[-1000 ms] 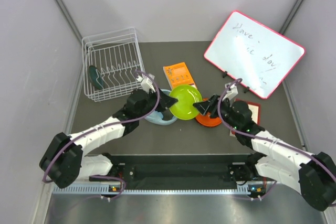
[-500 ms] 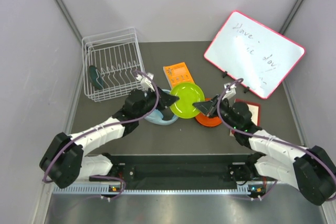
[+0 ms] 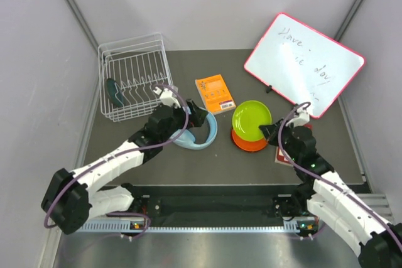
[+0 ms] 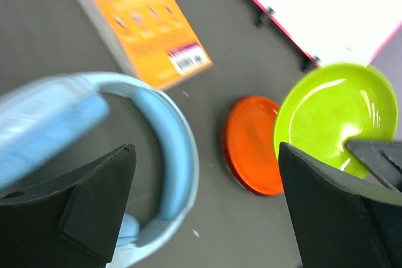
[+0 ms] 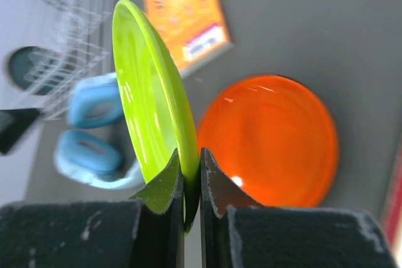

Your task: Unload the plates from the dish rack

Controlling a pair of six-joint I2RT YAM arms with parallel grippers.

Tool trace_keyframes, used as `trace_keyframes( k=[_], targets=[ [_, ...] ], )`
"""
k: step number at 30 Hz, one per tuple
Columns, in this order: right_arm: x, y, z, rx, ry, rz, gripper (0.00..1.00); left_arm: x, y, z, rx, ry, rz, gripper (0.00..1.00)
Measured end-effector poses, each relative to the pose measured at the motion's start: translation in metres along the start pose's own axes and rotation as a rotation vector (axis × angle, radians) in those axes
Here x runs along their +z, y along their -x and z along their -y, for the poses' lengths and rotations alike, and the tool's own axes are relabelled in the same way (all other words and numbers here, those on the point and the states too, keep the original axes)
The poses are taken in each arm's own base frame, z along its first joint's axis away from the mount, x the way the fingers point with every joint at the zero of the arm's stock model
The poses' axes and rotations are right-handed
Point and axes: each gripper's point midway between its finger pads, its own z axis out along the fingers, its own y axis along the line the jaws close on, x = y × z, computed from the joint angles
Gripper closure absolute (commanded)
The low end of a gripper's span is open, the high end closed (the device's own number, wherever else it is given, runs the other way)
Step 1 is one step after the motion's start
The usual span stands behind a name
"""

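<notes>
**Left claw (image 4: 206, 150) hangs open by the headphones (image 4: 176, 149); right claw (image 5: 188, 162) is clamped on the green plate (image 5: 141, 92)**

Far to the left of the left claw and behind it, the rack (image 3: 129, 45) sits in the back left corner of the surface (image 3: 213, 164). A teal plate (image 3: 114, 93) stands on edge among the tines at the rack's left end, well apart from both claws.

The left claw is released. Its two fingers (image 4: 94, 208) are spread far apart with nothing between them. The light blue headphones lie on the surface just below and ahead of it, and in the wrist view their band curves past the left finger. Beyond the headphones, ahead of this claw, an orange book (image 4: 135, 17) lies flat. Farther off to the claw's right, the orange plate (image 4: 251, 145) lies flat on the surface, with the green plate right next to it.

The right claw's jaws are pinched tight on the near rim of the green plate. The plate is tipped up, so the wrist view sees it almost edge-on, rising straight out from between the jaws. The orange plate lies just ahead of this claw. In the top view the green plate overlaps its back part, but whether the two plates touch cannot be told.

Behind the right claw and to its right, a red-framed whiteboard (image 3: 304, 64) with handwriting on it stands propped at the back of the surface, well apart from the plates.
</notes>
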Motion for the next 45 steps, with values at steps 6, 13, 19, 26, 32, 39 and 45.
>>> trace_keyframes(
  k=[6,13,19,26,32,39,45],
  targets=[
    [0.0,-0.022,0.049,-0.022,-0.183,-0.098,1.0,-0.022,0.047,-0.022,0.139,0.163,0.162,0.01],
    [0.007,-0.047,0.072,-0.038,-0.251,-0.21,1.0,-0.043,0.088,-0.053,0.267,0.382,0.3,0.01],
    [0.019,-0.051,0.067,-0.03,-0.212,-0.234,0.84,-0.053,0.114,-0.076,0.323,0.551,0.364,0.01],
    [0.02,-0.059,0.07,-0.048,-0.209,-0.278,0.4,-0.065,0.13,-0.106,0.314,0.656,0.393,0.01],
    [0.013,-0.057,0.072,-0.09,-0.235,-0.305,0.27,-0.08,0.147,-0.151,0.271,0.766,0.396,0.01],
    [0.004,-0.024,0.067,-0.168,-0.288,-0.25,0.21,-0.102,0.174,-0.208,0.185,0.899,0.4,0.01],
    [-0.001,-0.011,0.068,-0.206,-0.313,-0.212,0.19,-0.108,0.181,-0.241,0.125,0.969,0.384,0.01]
  ],
)
